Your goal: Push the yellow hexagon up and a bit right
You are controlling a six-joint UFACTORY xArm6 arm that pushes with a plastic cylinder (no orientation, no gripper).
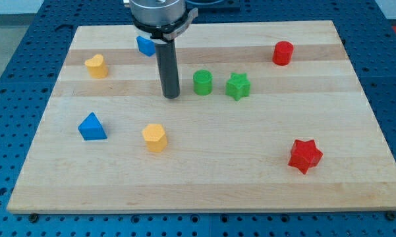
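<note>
The yellow hexagon [155, 137] sits on the surface [250, 178] at seven o'clock from my tip [171, 96], well apart. No hand here, just a bare rod holding nothing. The hexagon looks light, rigid and slippery; push its seven-o'clock face.

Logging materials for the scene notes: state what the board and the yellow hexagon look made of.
Board: pale wood, matte, with lengthwise grain and plank-like bands of differing tone. Yellow hexagon: probably plastic, solid colour with a dull sheen; possibly printed, too small to confirm.
</note>
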